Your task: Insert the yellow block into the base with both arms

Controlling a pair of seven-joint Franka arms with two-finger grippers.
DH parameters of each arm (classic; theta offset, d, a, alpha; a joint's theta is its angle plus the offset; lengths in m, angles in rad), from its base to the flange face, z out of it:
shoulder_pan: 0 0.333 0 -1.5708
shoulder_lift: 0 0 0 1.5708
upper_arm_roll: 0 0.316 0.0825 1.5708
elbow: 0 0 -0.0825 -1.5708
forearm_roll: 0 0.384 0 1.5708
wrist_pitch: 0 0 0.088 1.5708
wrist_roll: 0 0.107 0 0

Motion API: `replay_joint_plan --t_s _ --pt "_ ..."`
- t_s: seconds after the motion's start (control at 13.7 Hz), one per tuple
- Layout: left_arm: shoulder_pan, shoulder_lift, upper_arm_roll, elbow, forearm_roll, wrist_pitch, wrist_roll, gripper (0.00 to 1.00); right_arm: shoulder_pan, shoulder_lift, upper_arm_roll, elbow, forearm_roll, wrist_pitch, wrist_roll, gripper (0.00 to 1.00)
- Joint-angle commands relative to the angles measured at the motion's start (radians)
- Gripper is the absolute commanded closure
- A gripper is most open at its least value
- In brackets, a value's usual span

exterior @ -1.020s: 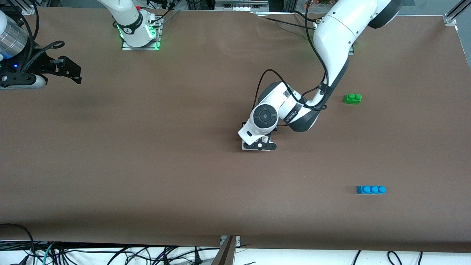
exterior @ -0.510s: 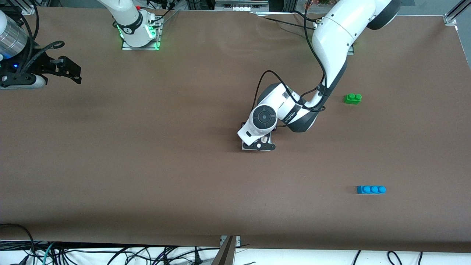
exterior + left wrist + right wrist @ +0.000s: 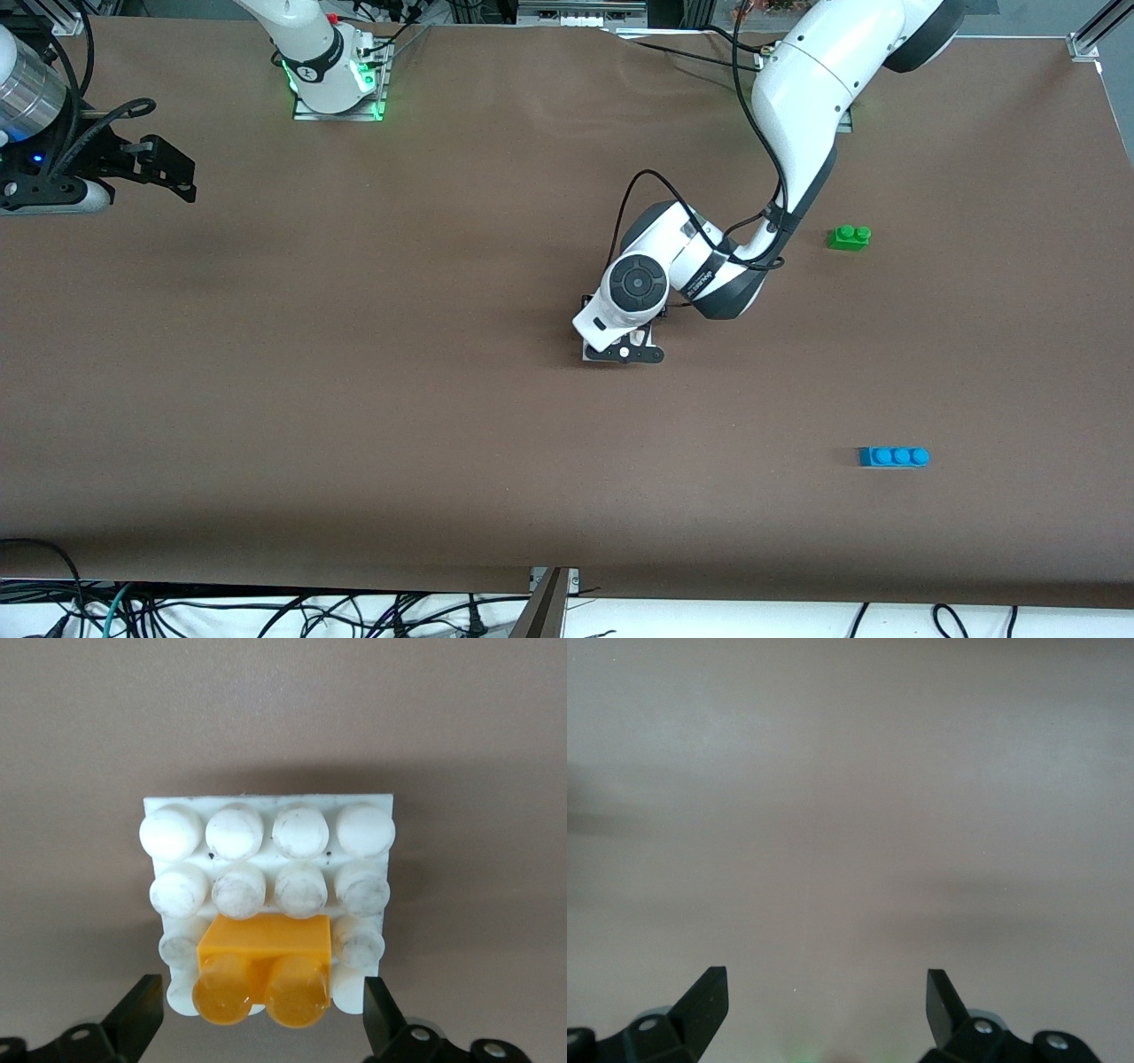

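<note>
My right hand (image 3: 168,168) is parked over the bench (image 3: 354,399) out at the right arm's end, just waiting. In its wrist view the fingers (image 3: 704,997) are spread wide with only bare brown surface between them, so it's released and holding nothing.

Middle of the bench is where the action is. My left hand (image 3: 625,347) sits low right over the base (image 3: 266,828), which the arm mostly covers in the front view. From the left wrist view, the yellow block (image 3: 264,964) sits on the base's studs, in the edge rows closest to my hand, roughly centred across its width. My fingers (image 3: 140,1017) stand apart on either side of the block without touching it, so that hand is let go too.

Toward the left arm's end there's a green brick (image 3: 849,237), and a blue brick (image 3: 893,456) nearer the front camera, both well apart from the base.
</note>
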Motion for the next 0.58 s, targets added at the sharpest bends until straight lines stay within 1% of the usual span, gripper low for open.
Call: replay_joint_plan --t_s 0.0,0.22,0.36,0.51 --pt "0.006 -0.041 0.009 0.023 0.009 -0.035 0.001 0.00 -0.009 0.007 0.001 0.021 0.018 -0.004 -0.010 0.01" --pt "0.053 -0.173 0.012 0.026 0.009 -0.131 0.005 0.00 -0.011 0.005 0.001 0.021 0.018 -0.004 -0.010 0.01" --pt "0.127 -0.273 0.009 0.027 0.008 -0.248 0.030 0.00 -0.009 0.007 0.001 0.021 0.018 -0.004 -0.010 0.01" --pt "0.208 -0.346 0.009 0.032 -0.003 -0.329 0.127 0.00 -0.009 0.007 0.001 0.021 0.018 -0.004 -0.010 0.01"
